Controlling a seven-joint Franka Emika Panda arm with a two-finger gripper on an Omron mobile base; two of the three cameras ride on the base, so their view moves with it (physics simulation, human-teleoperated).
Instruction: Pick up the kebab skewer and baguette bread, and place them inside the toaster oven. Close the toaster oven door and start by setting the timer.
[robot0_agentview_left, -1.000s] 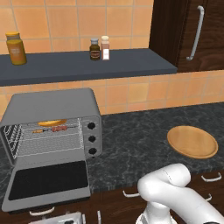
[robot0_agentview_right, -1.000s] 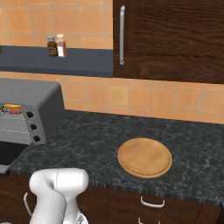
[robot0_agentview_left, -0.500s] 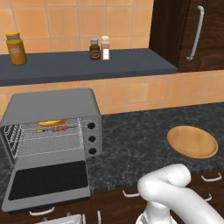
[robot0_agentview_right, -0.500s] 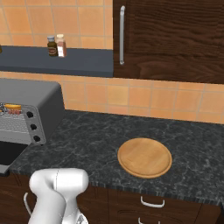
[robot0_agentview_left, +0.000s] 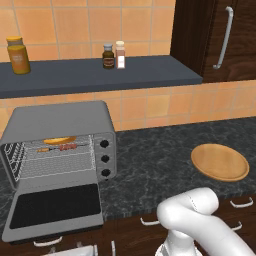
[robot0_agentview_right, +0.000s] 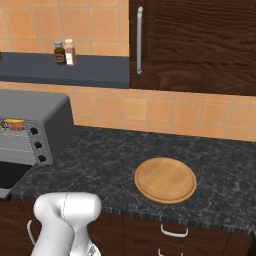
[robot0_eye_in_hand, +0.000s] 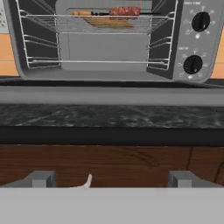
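Note:
The grey toaster oven (robot0_agentview_left: 60, 117) stands at the left of the counter, its door (robot0_agentview_left: 55, 207) dropped flat open in front. Inside, on the upper wire rack, the kebab skewer (robot0_agentview_left: 62, 147) lies just in front of the golden baguette bread (robot0_agentview_left: 60, 140). In the hand view the skewer (robot0_eye_in_hand: 124, 11) and the baguette (robot0_eye_in_hand: 107, 22) sit at the top, with the door (robot0_eye_in_hand: 109, 95) edge-on below them and two black knobs (robot0_eye_in_hand: 200, 21) on the right. My gripper (robot0_eye_in_hand: 111, 181) hangs open and empty, low in front of the wooden cabinet face, below the door's edge.
A round wooden plate (robot0_agentview_left: 220, 162) lies bare on the dark counter right of the oven. A grey shelf (robot0_agentview_left: 100, 75) above carries an orange jar (robot0_agentview_left: 18, 55) and two small spice bottles (robot0_agentview_left: 114, 55). A dark wall cabinet (robot0_agentview_left: 220, 35) hangs at the upper right.

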